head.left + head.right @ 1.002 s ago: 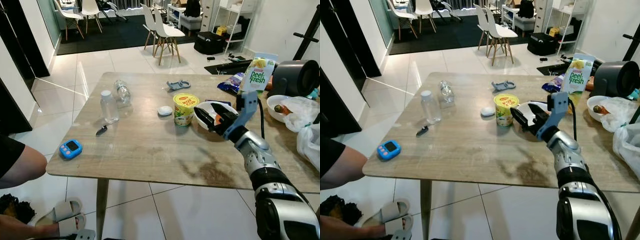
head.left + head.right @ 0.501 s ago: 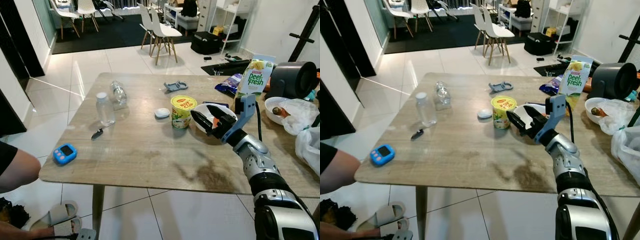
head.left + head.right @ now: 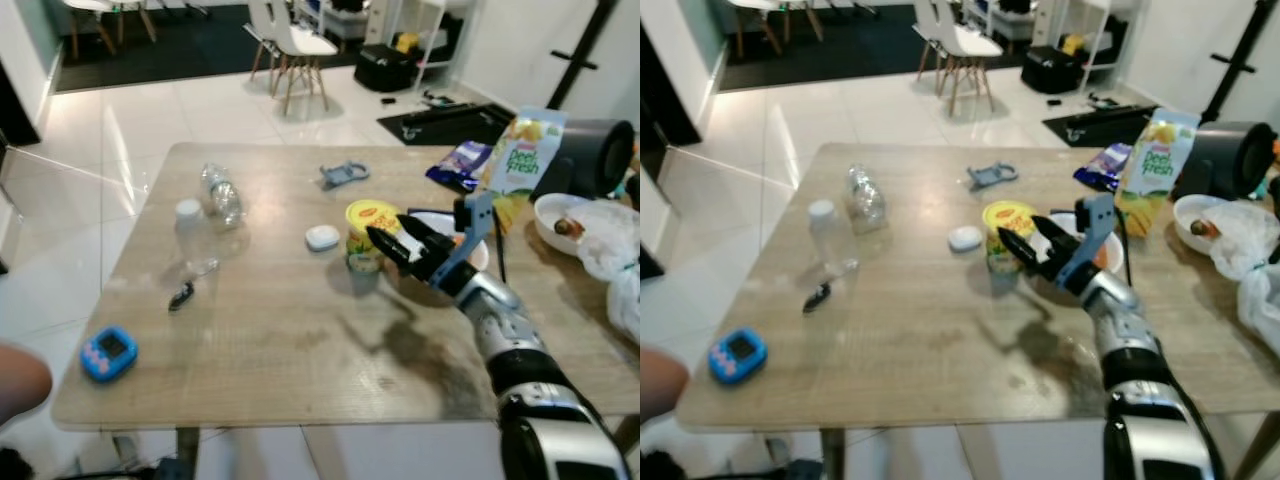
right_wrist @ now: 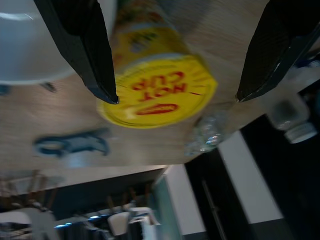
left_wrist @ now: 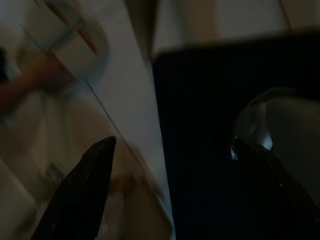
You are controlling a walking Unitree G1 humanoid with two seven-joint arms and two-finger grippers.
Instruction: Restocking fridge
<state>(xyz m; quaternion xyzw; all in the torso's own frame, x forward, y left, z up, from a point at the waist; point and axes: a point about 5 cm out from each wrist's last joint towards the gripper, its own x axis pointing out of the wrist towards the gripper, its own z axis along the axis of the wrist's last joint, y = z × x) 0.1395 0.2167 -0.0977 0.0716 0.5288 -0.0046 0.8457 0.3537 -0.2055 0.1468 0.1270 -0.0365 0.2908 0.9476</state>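
Right gripper out over the wooden table, jaws spread wide, nothing held, no contact visible. Yellow cup (lid reads as a noodle-type "cup", print blurred) directly ahead of the fingertips, standing upright, long axis vertical, lid facing up. From the right wrist view, cup off-centre towards the left finger, lid about as wide as the opening, so room only on the right. Fingertips just short of the cup wall or level with it; cannot tell which from the head views (motion blur). Judged: approach nearly done, short push forward then close around the body below the lid rim.

Right arm plainly the nearer one. Left gripper moving in shade, fingers apart, holding nothing.

Just beside the jaws, on the robot's right: white bowl. Risk: outer finger clipping its rim on closing.

Left of the cup: small white disc, then, further off, blue-grey tool. Juice carton further off to the right of the jaws.
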